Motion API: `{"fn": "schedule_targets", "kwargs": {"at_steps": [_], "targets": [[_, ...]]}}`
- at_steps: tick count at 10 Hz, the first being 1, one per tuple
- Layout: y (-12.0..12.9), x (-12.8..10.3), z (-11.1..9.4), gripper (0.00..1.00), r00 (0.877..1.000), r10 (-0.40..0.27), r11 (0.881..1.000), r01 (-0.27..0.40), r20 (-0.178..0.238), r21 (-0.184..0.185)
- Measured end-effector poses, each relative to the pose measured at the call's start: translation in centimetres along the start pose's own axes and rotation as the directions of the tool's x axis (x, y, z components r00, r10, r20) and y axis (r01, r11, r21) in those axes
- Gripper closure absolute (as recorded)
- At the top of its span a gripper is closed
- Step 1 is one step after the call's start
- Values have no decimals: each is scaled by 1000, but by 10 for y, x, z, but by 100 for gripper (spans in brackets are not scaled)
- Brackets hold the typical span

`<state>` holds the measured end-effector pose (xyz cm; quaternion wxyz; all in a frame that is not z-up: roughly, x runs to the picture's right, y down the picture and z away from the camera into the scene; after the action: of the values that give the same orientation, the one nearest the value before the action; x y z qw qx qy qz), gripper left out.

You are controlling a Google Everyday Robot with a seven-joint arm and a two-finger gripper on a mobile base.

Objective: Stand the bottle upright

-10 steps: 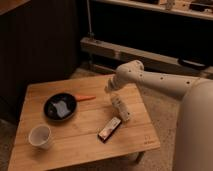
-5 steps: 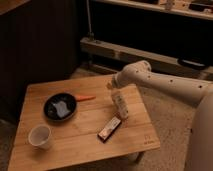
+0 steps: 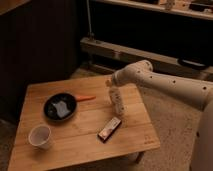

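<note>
– Cup [image 3: 40, 135] at the front left corner of the bench [image 3: 142, 142]: is that the leftmost thing?

– Yes. A pale cup, upright, open mouth up, standing alone near that corner. Behind it, toward the back edge, lies a dark round pan [image 3: 59, 107] with something pale inside that cannot be made out. Its orange handle [image 3: 85, 98] points right, toward the middle of the bench.

– And the bottle?

– The bottle [image 3: 118, 106] is right of the handle's tip and apart from it, in the right half of the bench, nearer the back edge than the front. It stands roughly upright with its lower end off the wood.

– Where is the gripper?

– The gripper [image 3: 111, 88] sits right at the bottle's upper end, reaching in from the right on the white arm [image 3: 165, 82], which crosses above the back right corner. The pincer is clamped on the bottle.

– Anything close by?

– A flat dark box [image 3: 110, 129] with a pale stripe lies just in front of the bottle, set diagonally, toward the front edge; the two look apart. The arm hides part of the floor behind the right edge.
</note>
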<state>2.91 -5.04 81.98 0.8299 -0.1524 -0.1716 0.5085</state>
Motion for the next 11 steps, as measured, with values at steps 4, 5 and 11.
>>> {"fn": "schedule_targets", "kwargs": {"at_steps": [4,5,11], "targets": [[-3,-6,-13,71,986,4,1000,-9,169,29],[-1,-8,-13,71,983,5,1000,-10,181,27],[-2,-6,-1,21,978,5,1000,-10,209,25]]}}
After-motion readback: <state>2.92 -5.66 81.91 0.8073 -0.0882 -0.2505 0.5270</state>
